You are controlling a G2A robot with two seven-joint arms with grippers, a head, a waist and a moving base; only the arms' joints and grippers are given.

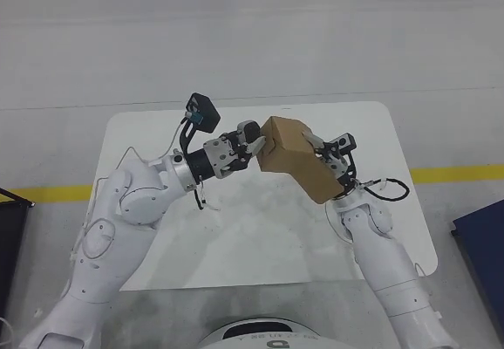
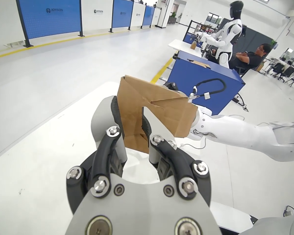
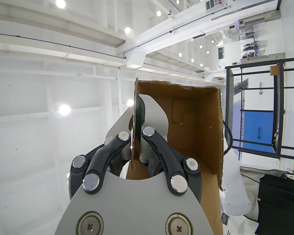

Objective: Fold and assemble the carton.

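Carton (image 1: pixel 297 157) brown cardboard, held by the right gripper, tilted, apparently lifted clear of the white worktop (image 1: pixel 234 244) that lies under it. Long body, one end closed with folded flaps, the other end open.

Left gripper (image 1: pixel 254 144) at the carton's closed end, part open in front of it. In the left wrist view the left gripper (image 2: pixel 129 113) has its black pads apart with an open gap between them, and the carton (image 2: pixel 159 108) rises past the fingers with a flap seam across its end face. Worktop (image 2: pixel 51 135) is under the carton here too.

Right gripper (image 1: pixel 326 148) at the carton's open end, closed on the side wall. In the right wrist view the right gripper (image 3: pixel 134 113) has one finger inside the carton (image 3: pixel 196 128) and one outside, with the wall edge pinched between them. Inside is bare, and the far end shows overlapped flaps.

Blue cabinet (image 2: pixel 205 84) stands beyond the carton, off the worktop. Yellow floor line (image 1: pixel 470 173) runs past the carton's open-end side, on the floor.
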